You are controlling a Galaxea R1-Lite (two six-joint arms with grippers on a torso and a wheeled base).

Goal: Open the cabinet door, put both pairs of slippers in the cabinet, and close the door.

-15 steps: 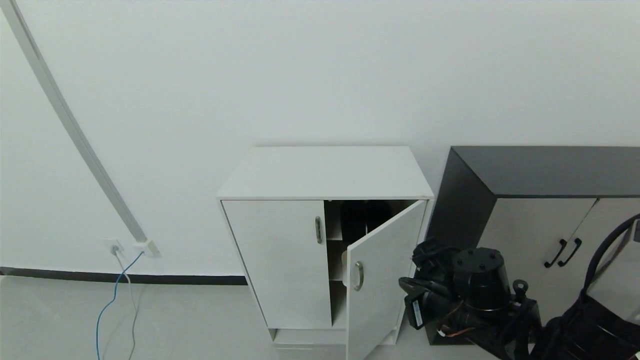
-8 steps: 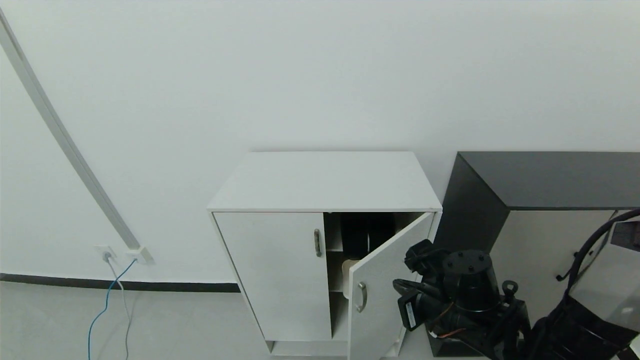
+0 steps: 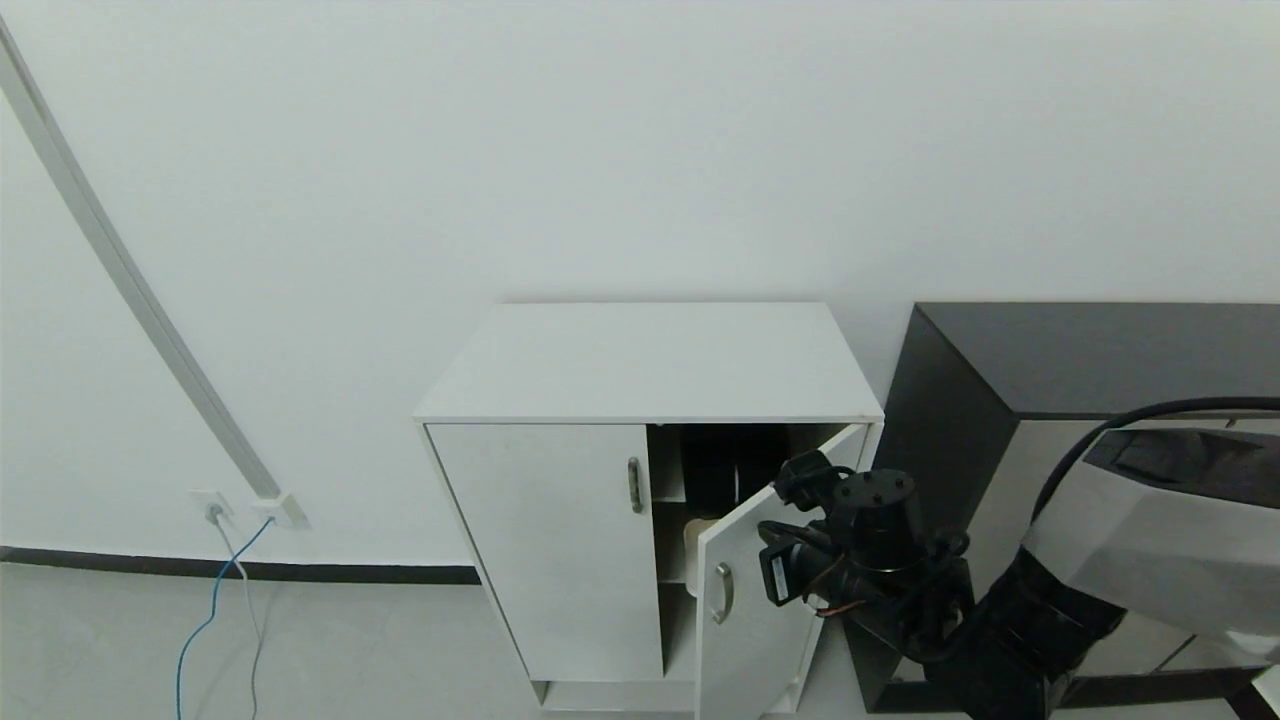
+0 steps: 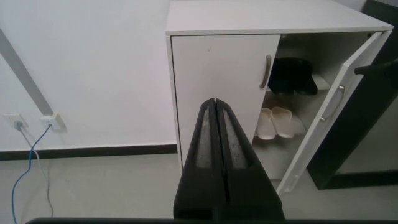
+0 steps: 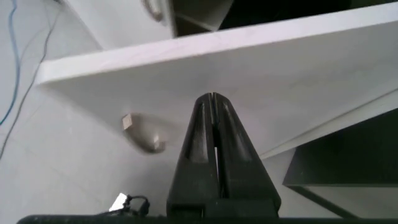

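The white cabinet (image 3: 650, 365) has its left door (image 3: 550, 540) shut and its right door (image 3: 745, 600) swung partly open. Inside, black slippers (image 4: 292, 74) lie on the upper shelf and a pale pair of slippers (image 4: 278, 122) on the shelf below. My right gripper (image 5: 213, 98) is shut with nothing in it, its tip at the outer face of the open door (image 5: 249, 68), above the metal handle (image 5: 146, 140). The right arm (image 3: 860, 540) is beside that door. My left gripper (image 4: 214, 102) is shut and empty, well back from the cabinet front.
A dark-topped cabinet (image 3: 1090, 350) stands right beside the white one, behind my right arm. Wall sockets (image 3: 250, 505) with a blue cable (image 3: 205, 625) trailing onto the floor are at the left. Bare floor lies before the white cabinet.
The head camera shifted early on. Since then my right arm has moved up and left to the open door's outer face. The door's angle looks unchanged.
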